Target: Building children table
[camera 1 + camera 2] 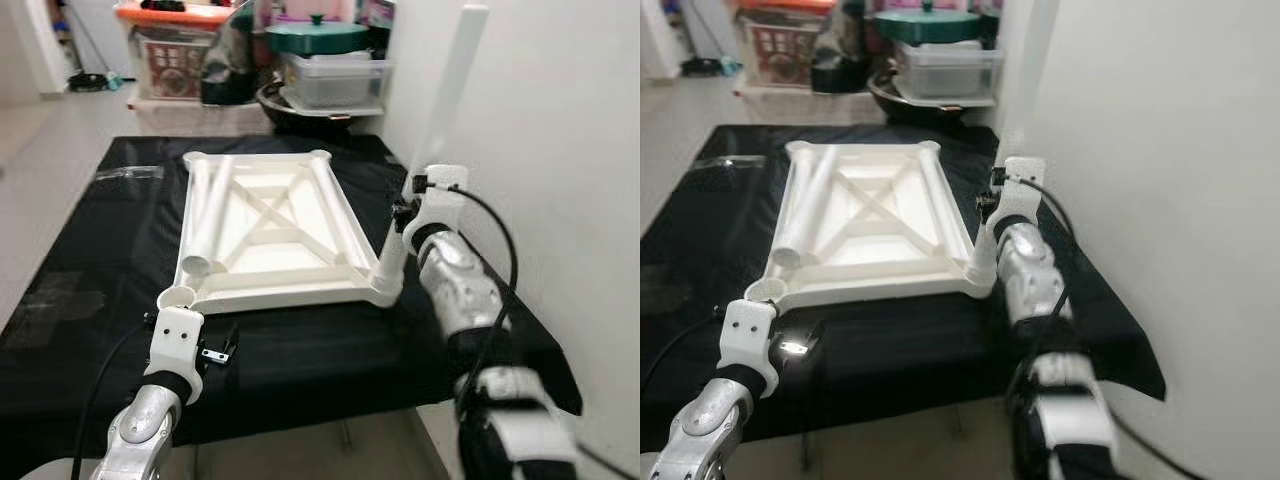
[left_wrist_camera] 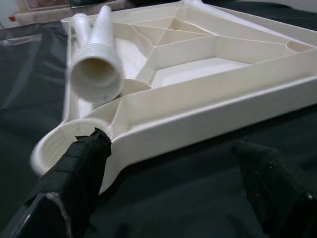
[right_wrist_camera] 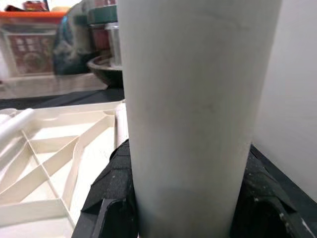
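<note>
White plastic table top (image 1: 262, 225) lies upside down on the black-draped tabletop (image 1: 90, 300), ribs up. One leg (image 1: 430, 150) stands in the near right corner socket, gripped by the right gripper (image 3: 183, 198), whose jaws are closed around its lower part. Two more legs (image 1: 210, 215) lie loose inside the frame, just beyond the left gripper (image 2: 168, 183). So I judge one leg of four is being seated and at least two are left to fit; a fourth I cannot make out. Right forearm reaches up and forward alongside the leg. Left arm is held low, its jaws wide apart and empty, one finger (image 2: 79, 168) touching the empty near left corner socket (image 2: 59, 144).
</note>
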